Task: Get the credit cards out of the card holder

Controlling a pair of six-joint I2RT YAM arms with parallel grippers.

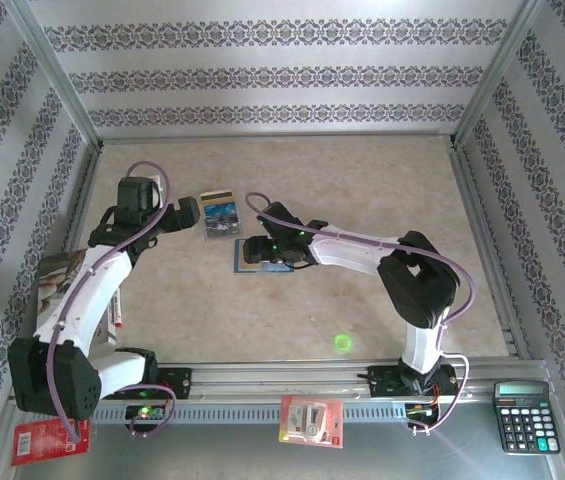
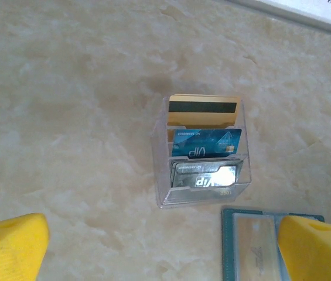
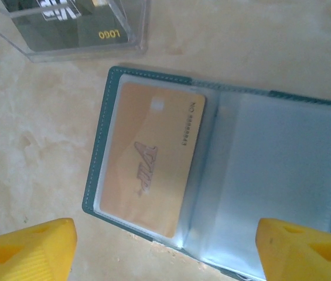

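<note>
The card holder [image 3: 282,175], a slate-blue bifold, lies open and flat on the table. A tan-gold credit card [image 3: 147,170] sits in its left sleeve; the right sleeve looks empty. My right gripper [image 3: 165,252] hovers over it, open, one yellow finger [image 3: 27,252] just outside the wallet's left edge, the other over the right sleeve. In the top view the arm covers most of the card holder [image 1: 274,266]. Just beyond stands a clear tiered box [image 2: 203,152] with a gold card [image 2: 203,109], a blue card [image 2: 206,143] and a silvery one [image 2: 206,175]. My left gripper [image 2: 164,252] hangs open before this box, holding nothing.
A black calculator [image 1: 527,415] lies at the near right outside the rail. Red-and-white packets [image 1: 311,420] [image 1: 50,440] lie along the near edge. Another printed packet [image 1: 57,275] sits by the left arm. Metal rails frame the beige table [image 1: 382,190].
</note>
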